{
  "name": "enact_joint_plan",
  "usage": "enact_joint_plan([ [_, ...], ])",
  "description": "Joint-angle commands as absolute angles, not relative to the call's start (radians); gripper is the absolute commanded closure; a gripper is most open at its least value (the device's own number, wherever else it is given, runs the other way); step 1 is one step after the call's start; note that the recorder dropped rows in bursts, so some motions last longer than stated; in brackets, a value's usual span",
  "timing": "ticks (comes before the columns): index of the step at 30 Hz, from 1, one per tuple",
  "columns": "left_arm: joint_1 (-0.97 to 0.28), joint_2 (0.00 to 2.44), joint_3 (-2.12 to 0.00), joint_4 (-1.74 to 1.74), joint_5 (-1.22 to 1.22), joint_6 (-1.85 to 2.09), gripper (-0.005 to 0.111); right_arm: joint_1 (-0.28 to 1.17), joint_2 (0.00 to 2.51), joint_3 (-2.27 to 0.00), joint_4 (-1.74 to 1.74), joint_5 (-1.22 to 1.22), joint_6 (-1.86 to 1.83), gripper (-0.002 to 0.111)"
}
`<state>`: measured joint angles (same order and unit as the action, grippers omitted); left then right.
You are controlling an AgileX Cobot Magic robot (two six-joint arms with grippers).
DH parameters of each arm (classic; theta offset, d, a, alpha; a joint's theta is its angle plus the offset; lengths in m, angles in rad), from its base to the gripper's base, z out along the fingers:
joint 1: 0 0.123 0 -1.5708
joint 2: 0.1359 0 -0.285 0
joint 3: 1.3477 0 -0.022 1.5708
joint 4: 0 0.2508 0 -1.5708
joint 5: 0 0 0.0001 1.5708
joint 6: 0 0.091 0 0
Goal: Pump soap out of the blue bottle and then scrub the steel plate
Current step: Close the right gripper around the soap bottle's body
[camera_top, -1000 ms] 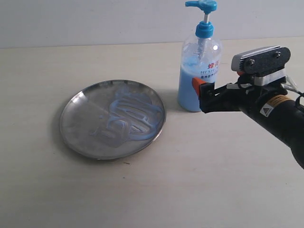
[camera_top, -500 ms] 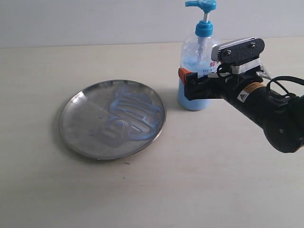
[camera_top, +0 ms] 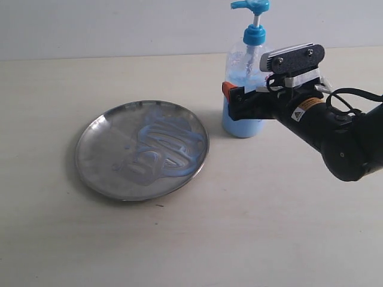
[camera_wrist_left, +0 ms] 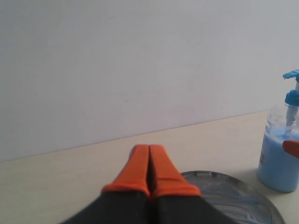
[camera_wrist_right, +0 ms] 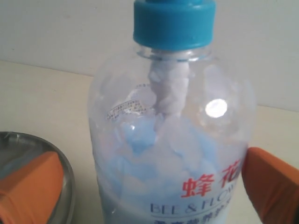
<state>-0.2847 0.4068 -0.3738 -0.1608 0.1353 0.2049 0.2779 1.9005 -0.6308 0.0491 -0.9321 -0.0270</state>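
The blue bottle point(camera_top: 243, 64) stands upright to the right of the steel plate point(camera_top: 99, 152), its pump head point(camera_top: 254, 6) raised. Pale blue soap point(camera_top: 166, 142) lies in swirled streaks on the plate. My right gripper point(camera_top: 238, 99) is open, and its orange fingertips point(camera_wrist_right: 30, 184) straddle the lower body of the bottle point(camera_wrist_right: 168, 154). One tip sits close to the label side; the other is apart from it. My left gripper point(camera_wrist_left: 149, 156) is shut with nothing in it, high above the table, and is out of the exterior view.
The beige tabletop point(camera_top: 251, 227) carries only the plate and bottle. A pale wall point(camera_top: 119, 27) rises just behind the bottle. The left wrist view shows the bottle point(camera_wrist_left: 280, 161) beyond the plate.
My right gripper has moved left from beside the bottle until its open fingers straddle the bottle's lower body. The plate and soap streaks are unchanged.
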Motion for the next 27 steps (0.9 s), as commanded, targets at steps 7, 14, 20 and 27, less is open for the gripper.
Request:
enact_joint_plan([
  [7,-0.291,0.408,-0.383,-0.161,0.124,0.205,0.107,0.28,1.904,-0.636,0.027,-0.911,-0.031,0.003],
  [14,-0.291,0.408,-0.383,-0.161,0.117,0.208,0.107,0.28,1.904,-0.636,0.024,-0.913,-0.03,0.003],
  [20,-0.291,0.408,-0.383,-0.161,0.117,0.208,0.107,0.28,1.904,-0.636,0.026,-0.907,-0.03,0.003],
  [27,-0.291,0.408,-0.383,-0.161,0.117,0.208,0.107,0.28,1.904,-0.636,0.141,-0.824,-0.067,0.003],
])
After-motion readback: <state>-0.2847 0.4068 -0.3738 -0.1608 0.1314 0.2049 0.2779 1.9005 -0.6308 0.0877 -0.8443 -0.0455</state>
